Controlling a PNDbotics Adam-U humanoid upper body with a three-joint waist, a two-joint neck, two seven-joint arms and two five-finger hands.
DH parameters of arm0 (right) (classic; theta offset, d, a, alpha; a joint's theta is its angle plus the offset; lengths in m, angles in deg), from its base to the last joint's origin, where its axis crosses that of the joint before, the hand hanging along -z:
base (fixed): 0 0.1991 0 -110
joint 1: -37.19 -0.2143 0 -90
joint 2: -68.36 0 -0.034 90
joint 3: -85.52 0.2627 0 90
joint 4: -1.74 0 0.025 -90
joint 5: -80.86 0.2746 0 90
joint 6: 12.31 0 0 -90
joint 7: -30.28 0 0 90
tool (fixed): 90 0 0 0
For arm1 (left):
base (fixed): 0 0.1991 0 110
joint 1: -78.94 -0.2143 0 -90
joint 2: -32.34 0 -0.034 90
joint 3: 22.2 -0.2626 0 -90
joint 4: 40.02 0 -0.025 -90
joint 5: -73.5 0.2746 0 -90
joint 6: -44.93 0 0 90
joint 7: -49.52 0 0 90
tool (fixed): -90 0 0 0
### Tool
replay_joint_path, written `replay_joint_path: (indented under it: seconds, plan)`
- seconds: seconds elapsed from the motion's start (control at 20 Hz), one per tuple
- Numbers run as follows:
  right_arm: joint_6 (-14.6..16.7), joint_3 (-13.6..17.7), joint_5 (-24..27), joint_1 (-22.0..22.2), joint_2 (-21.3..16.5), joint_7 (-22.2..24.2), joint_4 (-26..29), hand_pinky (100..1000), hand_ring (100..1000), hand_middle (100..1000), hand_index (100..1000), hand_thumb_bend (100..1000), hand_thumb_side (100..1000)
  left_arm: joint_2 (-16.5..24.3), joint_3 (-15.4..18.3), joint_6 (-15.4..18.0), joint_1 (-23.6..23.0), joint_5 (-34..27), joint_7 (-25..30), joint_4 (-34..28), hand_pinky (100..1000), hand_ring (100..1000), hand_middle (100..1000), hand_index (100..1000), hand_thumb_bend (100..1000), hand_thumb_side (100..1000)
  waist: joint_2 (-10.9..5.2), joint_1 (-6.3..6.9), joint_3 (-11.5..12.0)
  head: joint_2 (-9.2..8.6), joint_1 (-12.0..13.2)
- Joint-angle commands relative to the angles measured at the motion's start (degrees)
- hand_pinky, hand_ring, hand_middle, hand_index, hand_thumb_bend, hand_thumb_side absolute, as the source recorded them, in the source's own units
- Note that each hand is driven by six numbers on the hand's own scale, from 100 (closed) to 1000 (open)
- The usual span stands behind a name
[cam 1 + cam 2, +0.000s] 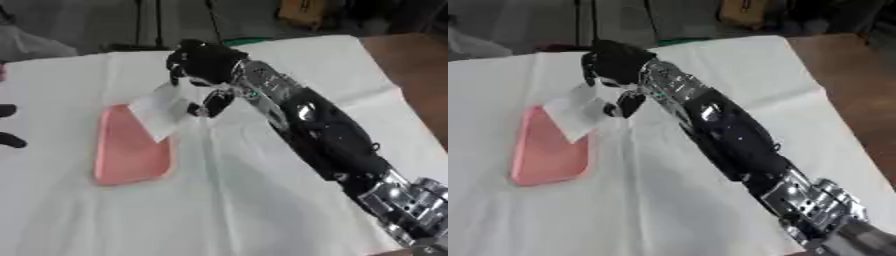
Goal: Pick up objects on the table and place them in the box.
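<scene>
1. Left eye view: a table covered by a creased white cloth [245,200] fills most of the frame. A pink tray [131,155] lies flat on the cloth; it serves as the landmark for the entries below.
2. The right arm [324,135], black with silver joints, comes in from the lower right corner and stretches diagonally across the cloth toward the tray.
3. The right hand [203,65] is above and just beyond the tray's far right corner. Its fingers and thumb are curled and pinch a white sheet [162,111], thin and pale like paper or a wipe.
4. The white sheet hangs below the hand and overlaps the tray's far right corner. Whether its lower edge touches the tray or hangs just clear of it cannot be told.
5. The rest of the tray's surface shows bare pink.
6. Left of the tray, at the frame's left edge, two dark fingertips of the left hand [10,142] show over the cloth, well apart from the tray. Too little shows to tell how its fingers are set.
</scene>
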Motion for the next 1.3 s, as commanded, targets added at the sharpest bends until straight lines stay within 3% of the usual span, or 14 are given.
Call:
replay_joint_path:
  seconds: [0.05, 0.3, 0.85, 1.05, 1.3]
  plan:
    - [0.1, 0.1, 0.7, -1.7, 0.2, -0.5, 0.1, 1000, 884, 822, 470, 100, 244, 0.3, -0.3, 0.0, 1.0, -0.5, 0.4, -1.3, 574, 790, 943, 960, 160, 869, -0.71, 0.07, 0.4, -0.71, -0.3]
    - [2.2, -0.8, 0.6, -1.7, 4.4, -0.2, -3.0, 1000, 879, 819, 473, 100, 232, 0.1, -0.9, -0.2, 1.5, -1.2, 1.2, -1.8, 574, 790, 944, 960, 160, 870, -0.43, -0.06, 1.7, -0.66, -0.6]
    - [9.1, -1.4, 3.2, -0.8, 6.4, 0.1, -5.2, 982, 885, 837, 514, 100, 232, 0.0, -1.3, -0.4, 1.7, -1.3, 1.7, -1.9, 573, 791, 944, 961, 163, 874, -0.08, -0.4, 1.9, -0.59, -0.5]
    - [8.6, -1.0, 2.4, -1.2, 6.4, -0.4, -5.3, 984, 890, 832, 458, 100, 248, 0.0, -1.4, -0.5, 1.9, -1.3, 1.8, -1.9, 573, 792, 944, 961, 164, 874, 0.02, -0.55, 2.1, -0.7, -0.5]
    - [4.5, -0.3, -1.8, -2.0, 6.2, -1.5, -5.8, 997, 905, 847, 522, 100, 359, -0.1, -1.7, -0.5, 2.2, -1.4, 2.0, -2.0, 573, 792, 944, 961, 164, 874, 0.18, -0.75, 2.8, -0.98, -0.6]
